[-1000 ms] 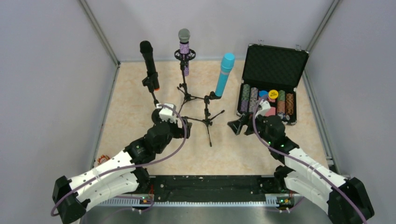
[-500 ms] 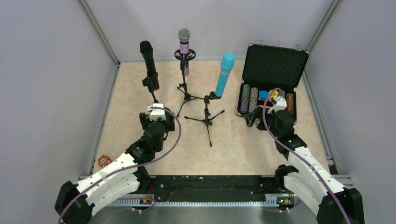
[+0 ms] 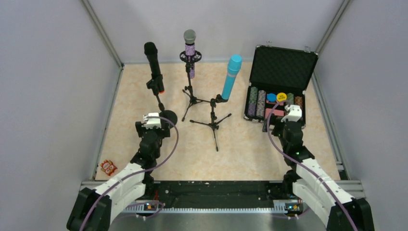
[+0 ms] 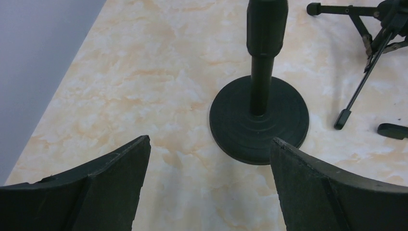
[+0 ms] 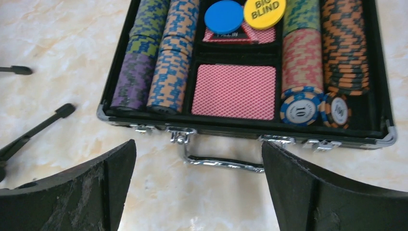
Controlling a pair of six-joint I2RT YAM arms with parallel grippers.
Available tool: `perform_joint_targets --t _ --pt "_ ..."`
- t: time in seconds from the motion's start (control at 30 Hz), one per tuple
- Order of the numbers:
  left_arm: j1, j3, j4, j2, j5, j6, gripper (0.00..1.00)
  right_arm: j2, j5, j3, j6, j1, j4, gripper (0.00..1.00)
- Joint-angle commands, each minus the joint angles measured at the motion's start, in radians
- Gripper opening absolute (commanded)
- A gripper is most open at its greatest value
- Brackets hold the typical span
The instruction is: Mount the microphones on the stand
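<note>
The left claw [image 4: 209, 144] is wide open and holds nothing. Its two dark fingers [image 4: 110, 183] hang low over the table [image 4: 144, 57], pointing at the round black foot of a stand [image 4: 260, 120]. The left arm is stretched forward and stays low.

The right claw [image 5: 198, 145] is wide open too, and empty. It points forward at the front of an open chip case [image 3: 284, 62], just behind the shiny handle [image 5: 221, 161]. The right arm reaches forward along the right side.

From above you can see all three mics up on stands. The black microphone [image 3: 154, 65] is clipped on the round-foot stand at the back left. The purple glitter microphone [image 3: 189, 48] stands straight up in the middle, at the back. The cyan microphone [image 3: 230, 77] leans on a three-leg stand [image 3: 211, 120] near the case.

The left wrist view shows only the pole and foot, not the mic. The right wrist view shows what the top view blurs: rows of chips [image 5: 168, 53], red playing cards [image 5: 234, 91], a blue disc [image 5: 223, 17] and a yellow disc [image 5: 263, 9] that says BIG BLIND.
</note>
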Motion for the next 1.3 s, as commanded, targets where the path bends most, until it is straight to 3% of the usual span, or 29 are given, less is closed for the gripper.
perform_joint_targets --t 0.0,0.13,0.33,0.47,0.57,0.67,0.83,0.93,1.27 --pt "0.077 -0.065 0.333 0.085 0.166 0.046 0.98 -0.062 0.087 -0.131 -0.136 -0.007 0.331 0.98" --pt "0.113 -0.034 0.386 0.182 0.276 0.11 0.99 -0.087 0.119 -0.308 -0.144 -0.008 0.603 0.95" --pt "0.185 -0.007 0.528 0.325 0.415 0.162 0.99 0.007 0.163 -0.344 -0.184 -0.009 0.789 0.98" --pt "0.277 0.044 0.574 0.43 0.6 0.144 0.99 0.165 0.201 -0.317 -0.214 -0.01 0.918 0.99" --pt "0.343 0.086 0.615 0.524 0.664 0.111 0.99 0.326 0.223 -0.284 -0.269 -0.009 1.08 0.99" --pt "0.439 0.14 0.501 0.524 0.762 0.046 0.99 0.504 0.212 -0.244 -0.306 -0.025 1.213 0.99" --pt "0.477 0.204 0.423 0.562 0.786 0.013 0.99 0.768 0.168 -0.204 -0.313 -0.066 1.423 0.99" --pt "0.48 0.252 0.362 0.584 0.783 0.011 0.99 0.728 0.137 -0.181 -0.301 -0.067 1.309 0.99" --pt "0.482 0.189 0.396 0.517 0.871 0.055 0.97 0.734 0.144 -0.163 -0.295 -0.074 1.292 0.99"
